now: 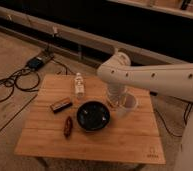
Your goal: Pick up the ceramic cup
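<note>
The hand [116,101] is holding the small white ceramic cup [128,103], right of the wide dark round bowl [93,115], and most of it is hidden behind the robot's own wrist. The cup is held above the table just beyond the bowl's right rim, near the far right part of the top; its wide round mouth shows, but its left side is covered by the wrist.

The smooth white robot arm [155,77] sweeps in from the right, bending down above the cup, and its far end is cut off at the picture's edge.

The bowl looks glossy and shallow, sitting about mid-table. Behind and left of the bowl stands a slim clear plastic bottle [79,84], upright. Left of the bowl lies a small dark rectangular bar [61,105], flat on the wood. At the bowl's near left lies a small reddish-brown oblong object [68,126]; what it is, hard to make out.

The table [115,145] is pale wood with visible plank grain. Far left of the bowl, dark cables [10,85] loop over a rough floor, and behind runs a dark wall with a pale ledge.
</note>
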{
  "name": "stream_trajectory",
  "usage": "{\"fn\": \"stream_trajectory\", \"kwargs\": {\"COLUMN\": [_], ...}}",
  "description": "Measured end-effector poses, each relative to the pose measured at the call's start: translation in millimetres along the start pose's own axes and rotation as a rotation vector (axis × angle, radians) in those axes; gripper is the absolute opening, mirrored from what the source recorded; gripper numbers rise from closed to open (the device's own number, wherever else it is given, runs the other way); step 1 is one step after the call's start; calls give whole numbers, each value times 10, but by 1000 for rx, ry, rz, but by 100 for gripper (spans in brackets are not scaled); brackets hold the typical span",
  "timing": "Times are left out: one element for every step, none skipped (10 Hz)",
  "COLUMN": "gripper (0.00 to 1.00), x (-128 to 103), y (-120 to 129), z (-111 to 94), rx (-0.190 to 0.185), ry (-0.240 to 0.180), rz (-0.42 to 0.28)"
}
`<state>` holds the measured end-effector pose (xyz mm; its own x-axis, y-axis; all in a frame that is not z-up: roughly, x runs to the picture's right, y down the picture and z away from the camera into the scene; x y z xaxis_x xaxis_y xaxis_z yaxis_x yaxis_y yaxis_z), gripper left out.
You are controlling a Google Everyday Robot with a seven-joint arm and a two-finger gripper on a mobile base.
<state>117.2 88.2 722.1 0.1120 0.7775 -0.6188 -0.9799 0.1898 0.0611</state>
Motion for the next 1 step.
{"fn": "stream_trajectory", "kwargs": {"gripper": [17], "x": [0], "y": [0], "z": [1], "rx": [0], "ry": [0], "rz": [0]}}
